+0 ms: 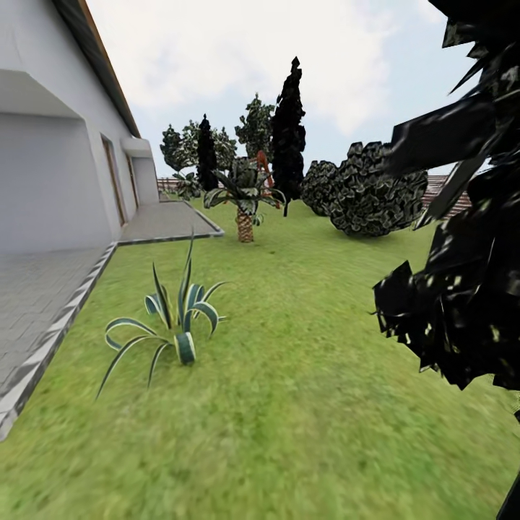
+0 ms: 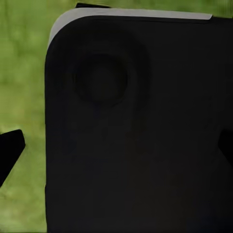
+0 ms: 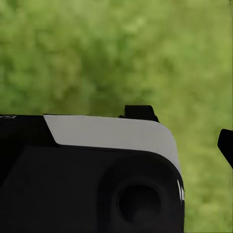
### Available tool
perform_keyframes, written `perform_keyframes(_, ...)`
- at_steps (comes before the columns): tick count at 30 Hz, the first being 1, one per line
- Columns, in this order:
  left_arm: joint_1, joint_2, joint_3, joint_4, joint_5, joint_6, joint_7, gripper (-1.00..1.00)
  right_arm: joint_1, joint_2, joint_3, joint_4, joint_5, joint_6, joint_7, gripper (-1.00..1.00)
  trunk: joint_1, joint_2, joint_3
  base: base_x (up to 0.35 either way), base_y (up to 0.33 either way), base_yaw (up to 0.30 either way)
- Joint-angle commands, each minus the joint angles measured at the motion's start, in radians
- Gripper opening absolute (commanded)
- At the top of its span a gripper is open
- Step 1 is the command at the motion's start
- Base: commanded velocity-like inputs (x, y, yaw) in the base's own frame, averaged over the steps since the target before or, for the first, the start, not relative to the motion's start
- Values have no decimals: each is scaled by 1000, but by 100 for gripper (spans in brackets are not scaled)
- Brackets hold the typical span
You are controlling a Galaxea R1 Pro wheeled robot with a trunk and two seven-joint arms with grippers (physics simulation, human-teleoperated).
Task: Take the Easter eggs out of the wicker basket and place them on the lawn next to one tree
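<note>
While your head camera looks across the lawn (image 1: 303, 375), none of the eggs or the basket can be made out, so you cannot tell where they lie. A white house (image 1: 50, 166) with a paved walkway (image 1: 36, 289) runs along the left, and a spiky striped plant (image 1: 177, 321) stands on the grass just beside the paving edge. Farther back you see a short palm (image 1: 245, 198), a narrow dark cypress (image 1: 289, 133) behind it, and a rounded dark bush (image 1: 375, 191) to the right. Dark foliage (image 1: 462, 238) crowds your near right. Both wrist views show blurred grass behind a dark robot body (image 2: 136, 136); whether either tool is clenched or released, you cannot tell.
</note>
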Motion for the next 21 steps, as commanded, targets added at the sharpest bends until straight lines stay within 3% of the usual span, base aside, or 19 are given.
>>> perform_keyframes(1, 0, 0, 2, -1, 8, 1, -5, 100, -1, 0, 0, 1, 0, -4, 1, 100, 1, 0, 0, 311, 208, -178)
perform_keyframes(21, 0, 0, 2, -1, 8, 0, 2, 100, -1, 0, 0, 1, 0, -4, 1, 100, 1, 0, 16, 291, 192, -200)
